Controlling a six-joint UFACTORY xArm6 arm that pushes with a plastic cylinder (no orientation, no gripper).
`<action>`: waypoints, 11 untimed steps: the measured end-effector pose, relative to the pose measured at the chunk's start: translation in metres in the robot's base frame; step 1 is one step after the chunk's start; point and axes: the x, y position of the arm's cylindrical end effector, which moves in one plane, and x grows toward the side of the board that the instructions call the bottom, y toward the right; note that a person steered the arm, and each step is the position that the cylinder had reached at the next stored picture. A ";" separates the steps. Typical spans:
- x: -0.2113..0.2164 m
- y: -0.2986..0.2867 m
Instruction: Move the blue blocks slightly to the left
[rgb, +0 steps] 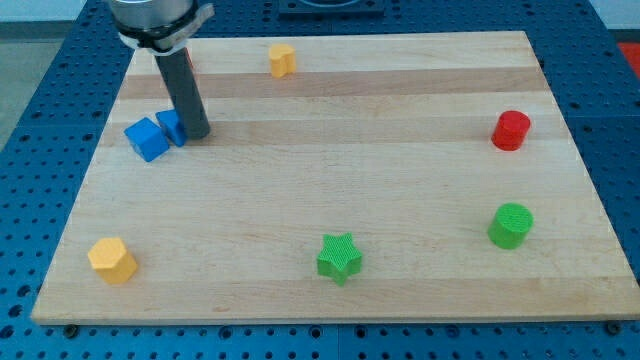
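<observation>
Two blue blocks lie side by side at the view's upper left of the wooden board (330, 190). The left one is a blue cube (146, 138). The right blue block (171, 126) is partly hidden behind my rod, so its shape is unclear. My tip (196, 135) rests on the board right against the right side of that second blue block. The dark rod rises from there toward the view's top.
A yellow block (282, 60) sits near the top edge, and another yellow block (111, 259) sits at the bottom left. A green star (339, 257) is at bottom centre, a green cylinder (511, 225) is at the right, and a red cylinder (512, 130) lies above it.
</observation>
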 end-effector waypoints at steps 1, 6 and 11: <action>0.000 -0.012; -0.029 -0.032; -0.076 -0.073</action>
